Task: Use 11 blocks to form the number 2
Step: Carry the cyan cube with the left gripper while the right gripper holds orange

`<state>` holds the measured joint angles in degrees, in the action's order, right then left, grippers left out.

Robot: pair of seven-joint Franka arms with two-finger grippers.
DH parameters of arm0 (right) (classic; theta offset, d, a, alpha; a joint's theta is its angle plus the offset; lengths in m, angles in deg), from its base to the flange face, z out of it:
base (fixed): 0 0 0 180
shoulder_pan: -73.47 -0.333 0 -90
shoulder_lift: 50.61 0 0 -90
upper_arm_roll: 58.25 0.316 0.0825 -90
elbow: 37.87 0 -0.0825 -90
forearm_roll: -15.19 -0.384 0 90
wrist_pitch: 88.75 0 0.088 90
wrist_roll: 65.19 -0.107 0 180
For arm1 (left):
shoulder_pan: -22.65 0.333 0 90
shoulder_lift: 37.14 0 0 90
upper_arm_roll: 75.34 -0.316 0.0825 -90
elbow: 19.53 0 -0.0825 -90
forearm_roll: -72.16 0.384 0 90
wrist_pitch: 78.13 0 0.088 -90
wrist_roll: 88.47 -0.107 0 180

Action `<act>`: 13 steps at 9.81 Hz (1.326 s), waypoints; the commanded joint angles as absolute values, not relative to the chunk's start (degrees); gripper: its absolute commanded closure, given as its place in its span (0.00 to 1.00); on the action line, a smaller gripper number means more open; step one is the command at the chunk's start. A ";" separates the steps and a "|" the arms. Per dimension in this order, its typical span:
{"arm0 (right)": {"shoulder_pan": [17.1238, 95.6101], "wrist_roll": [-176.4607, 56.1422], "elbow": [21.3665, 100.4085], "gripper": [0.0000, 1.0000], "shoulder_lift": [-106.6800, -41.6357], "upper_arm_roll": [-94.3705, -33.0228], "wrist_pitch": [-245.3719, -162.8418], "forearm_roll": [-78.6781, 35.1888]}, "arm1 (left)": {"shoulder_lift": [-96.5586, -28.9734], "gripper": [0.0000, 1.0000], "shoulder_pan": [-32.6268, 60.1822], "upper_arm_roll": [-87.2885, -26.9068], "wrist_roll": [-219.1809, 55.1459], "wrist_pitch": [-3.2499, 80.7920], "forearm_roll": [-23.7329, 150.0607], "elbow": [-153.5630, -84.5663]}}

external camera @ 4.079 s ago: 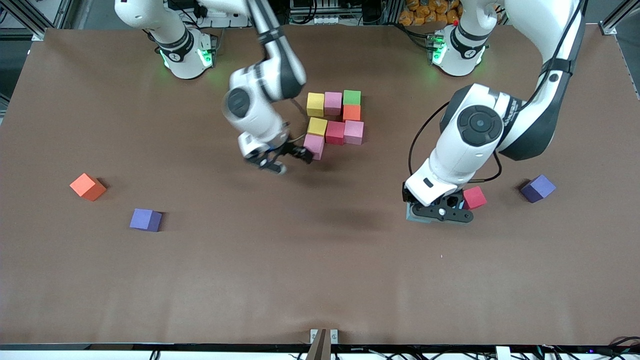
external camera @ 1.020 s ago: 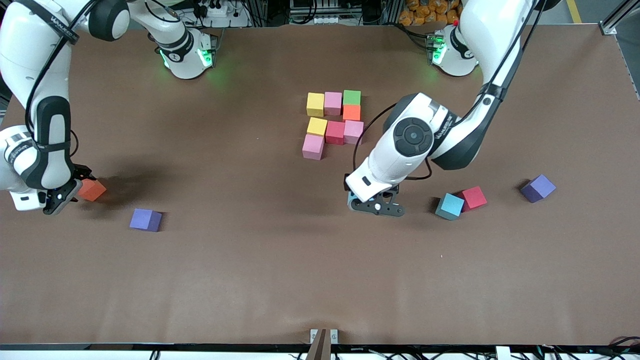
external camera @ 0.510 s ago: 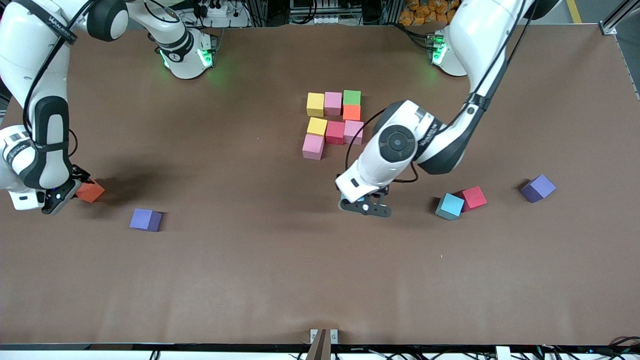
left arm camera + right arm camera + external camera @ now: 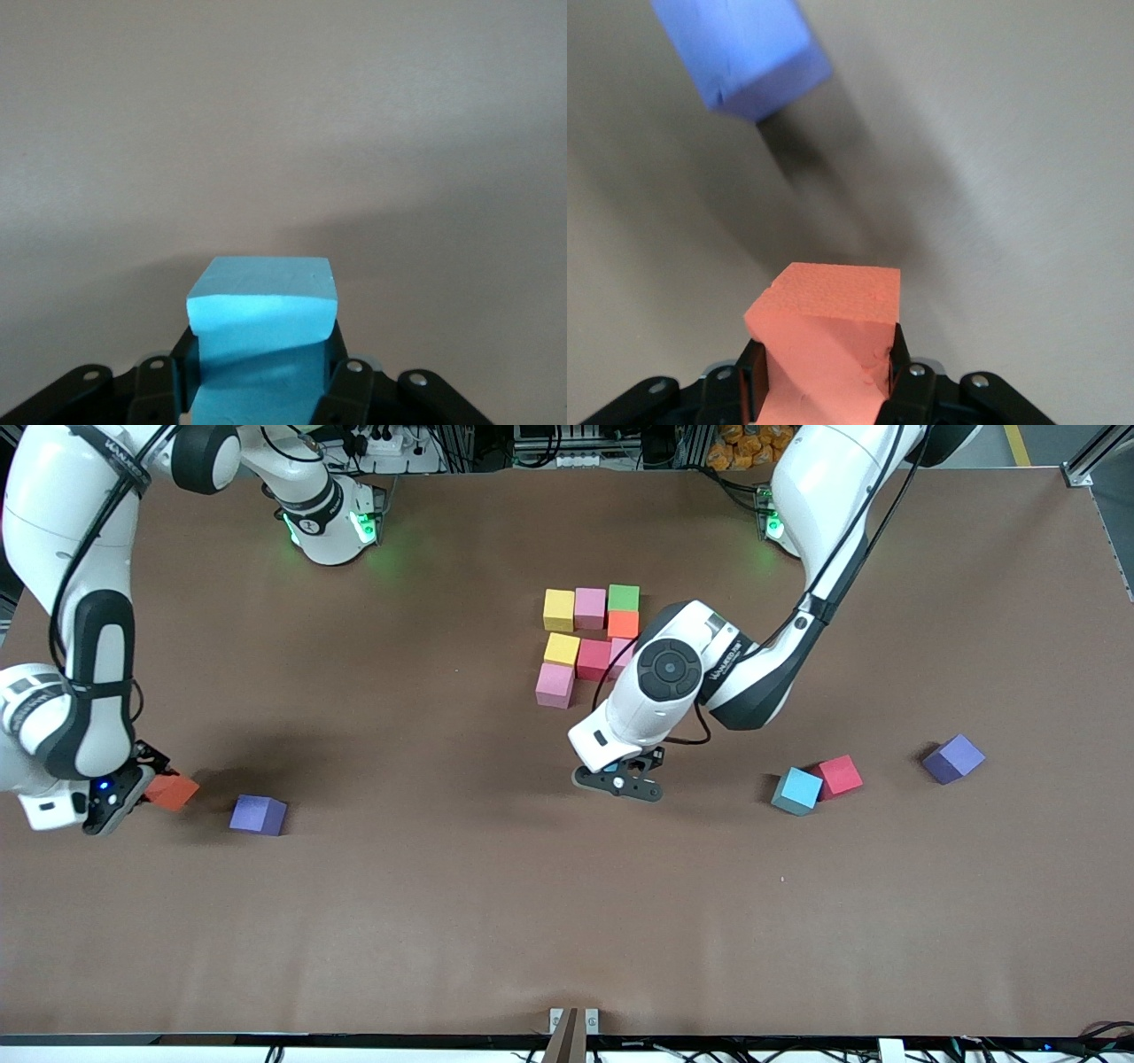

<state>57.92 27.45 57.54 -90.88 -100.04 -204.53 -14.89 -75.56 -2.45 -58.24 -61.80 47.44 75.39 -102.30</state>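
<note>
Right now the left gripper [image 4: 618, 781] holds a light blue block [image 4: 262, 341] over bare table near the pink block [image 4: 555, 685]; set it flush beside that. The right gripper [image 4: 133, 788] pinches an orange block [image 4: 172, 790] beside the purple cube [image 4: 258, 814].

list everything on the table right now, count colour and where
yellow blocks: 2, yellow, in the cluster mid-table, at its end toward the right arm
pink blocks: 3, light pink, in the cluster; one partly hidden by the left arm
green block: 1, green, cluster corner nearest the bases
orange blocks: 2, orange, one in the cluster, one held
red blocks: 2, crimson, one in the cluster, one loose toward the left arm's end
blue blocks: 2, light blue, one touching the loose red, one held
purple cubes: 2, purple, one at each end
left gripper: shut on a blue block
right gripper: shut on an orange block
</note>
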 commanded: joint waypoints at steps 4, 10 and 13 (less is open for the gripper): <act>55.81 14.29 45.81 0.95 -89.20 -101.13 -187.13 -14.08 | -77.49 1.00 -4.24 -58.72 -60.96 51.24 76.55 -100.91; 53.33 -0.59 45.54 0.95 -84.27 -102.02 -184.30 -14.08 | -78.11 1.00 -4.95 -58.72 -59.83 53.88 76.64 -101.09; 51.51 -8.38 45.28 0.95 -84.27 -101.84 -183.85 -14.69 | -78.10 1.00 -4.68 -58.72 -59.73 53.97 76.81 -101.09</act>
